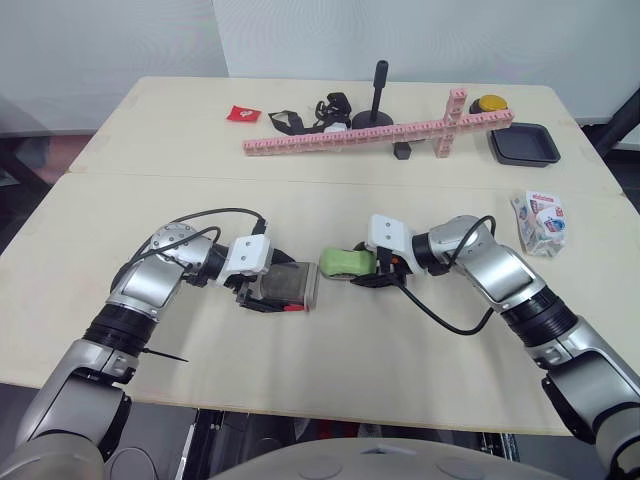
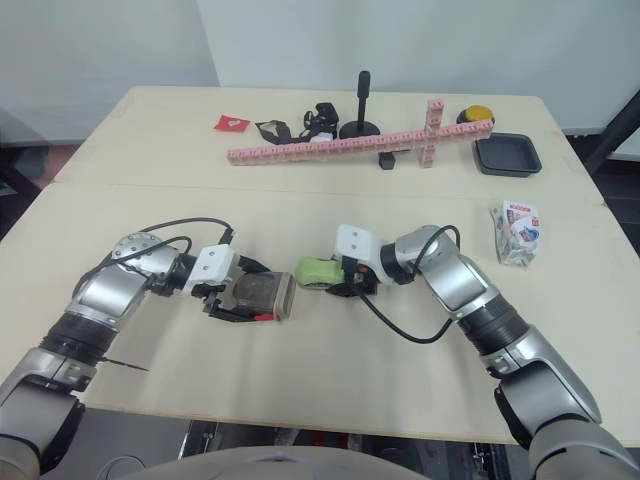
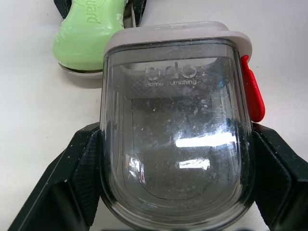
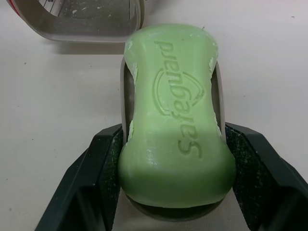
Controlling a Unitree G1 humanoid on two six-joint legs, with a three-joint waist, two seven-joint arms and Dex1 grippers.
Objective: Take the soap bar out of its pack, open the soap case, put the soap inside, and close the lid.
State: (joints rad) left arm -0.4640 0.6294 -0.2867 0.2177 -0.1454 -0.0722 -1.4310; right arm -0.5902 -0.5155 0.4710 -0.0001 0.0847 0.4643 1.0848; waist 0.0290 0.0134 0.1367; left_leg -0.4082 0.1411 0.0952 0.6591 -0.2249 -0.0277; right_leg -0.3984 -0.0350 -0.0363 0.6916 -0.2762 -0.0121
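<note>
A green soap bar [image 1: 345,262] stamped Safeguard lies on a thin grey case base [image 4: 123,96] at the table's middle. My right gripper [image 1: 364,270] is shut on the soap bar [image 4: 173,120], one finger on each side. Just to its left, my left gripper [image 1: 272,288] is shut on the clear grey soap case lid [image 1: 287,283], which has a red latch [image 3: 254,94]. The lid's [image 3: 175,134] open end faces the soap, a small gap apart. The emptied soap pack [image 1: 541,222] lies crumpled at the right side of the table.
Along the back of the table lie a long pink brick bar [image 1: 380,132], a black stand [image 1: 378,100], a black tray [image 1: 522,144], a yellow object [image 1: 490,103], a red packet [image 1: 241,113] and black straps [image 1: 300,118].
</note>
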